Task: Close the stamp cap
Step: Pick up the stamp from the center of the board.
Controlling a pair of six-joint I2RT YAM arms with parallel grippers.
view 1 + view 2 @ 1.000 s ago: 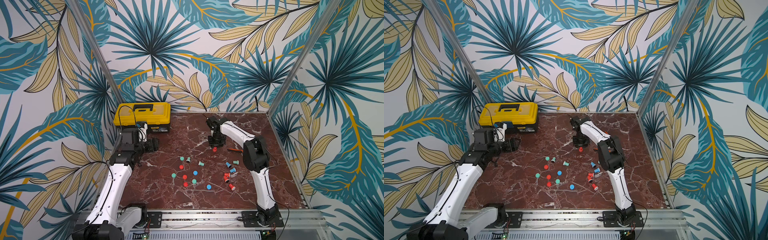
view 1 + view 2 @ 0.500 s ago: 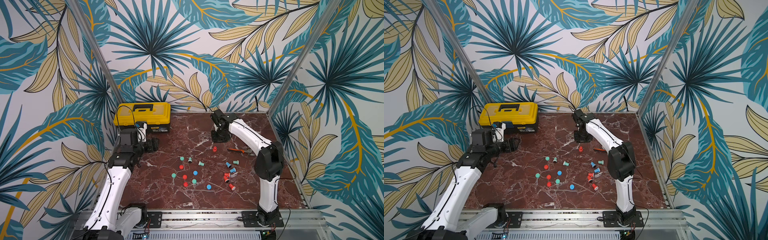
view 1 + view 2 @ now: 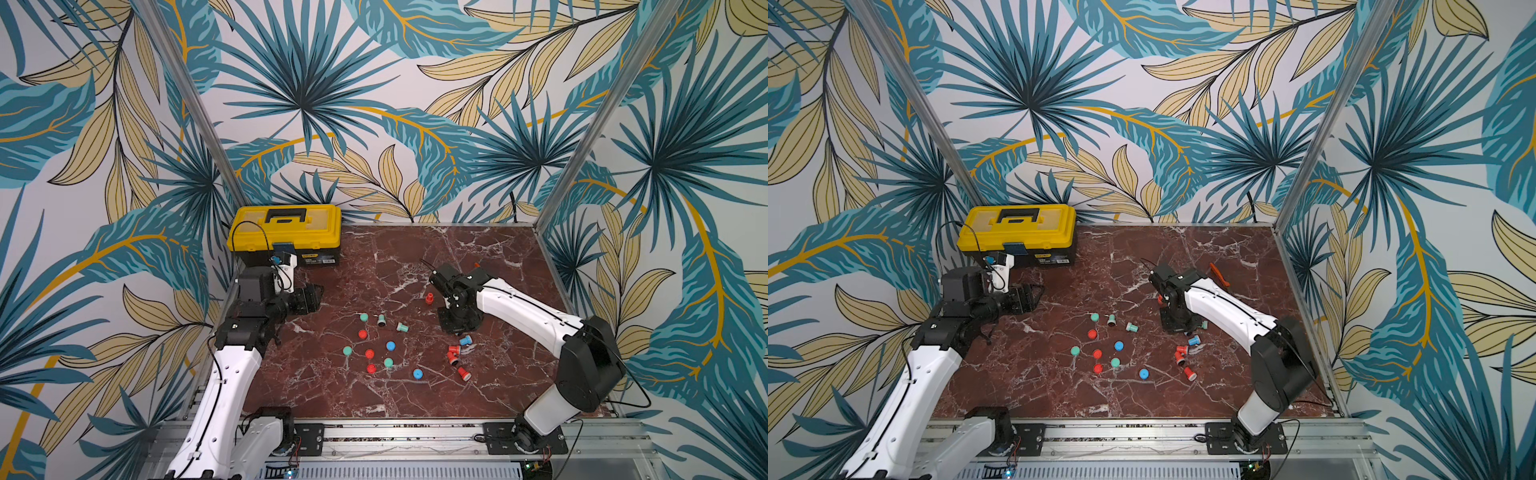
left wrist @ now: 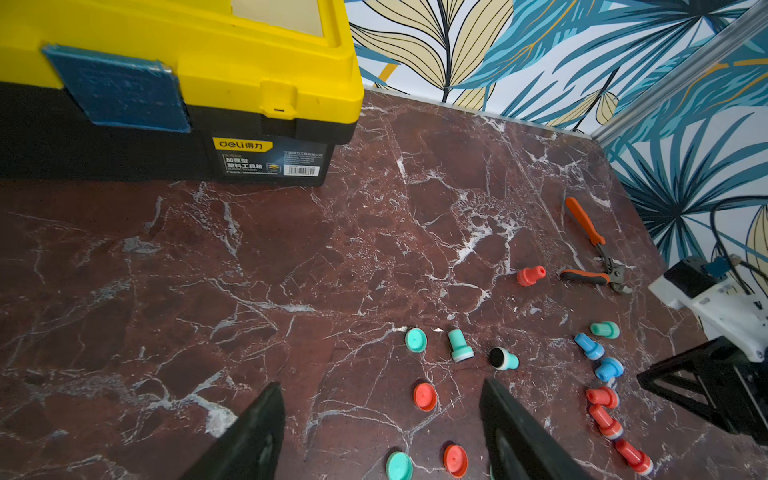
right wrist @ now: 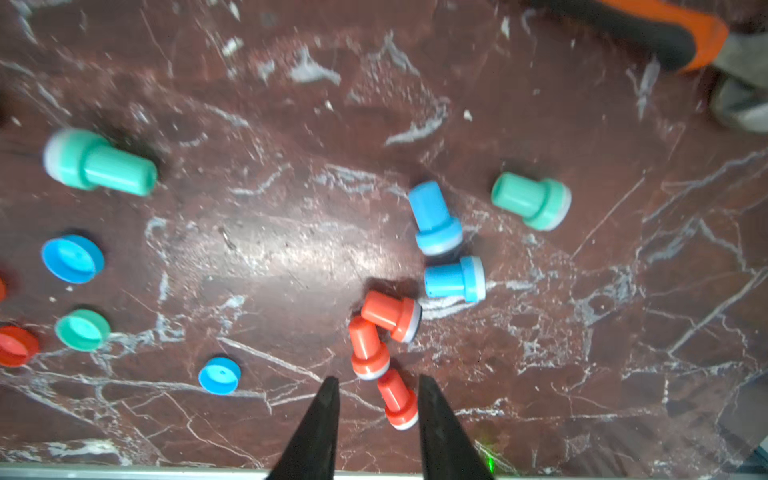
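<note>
I judge the step in hand to be picking up a stamp to cap. Taking the far wall as twelve, the right gripper (image 5: 377, 380) hangs over the stamp pile at about four o'clock from the table's middle, its jaws a little apart and empty. Seen from its wrist, a red stamp (image 5: 398, 405) lies on the marble tabletop (image 3: 498, 257) in line with the gap, just beside a second red stamp (image 5: 368, 349).

To do it well, descend straight, straddle the narrow handle rather than the wide collar, and close gently so the neighbour is not knocked. The left gripper (image 4: 381, 384), at nine o'clock, is spread wide and empty, so it is free to fetch a red cap (image 3: 369, 353) from the loose caps near seven o'clock.

The stamp is stubby plastic: a round handle flares to a collar with a pale rim. It lies on its side and will likely roll.
</note>
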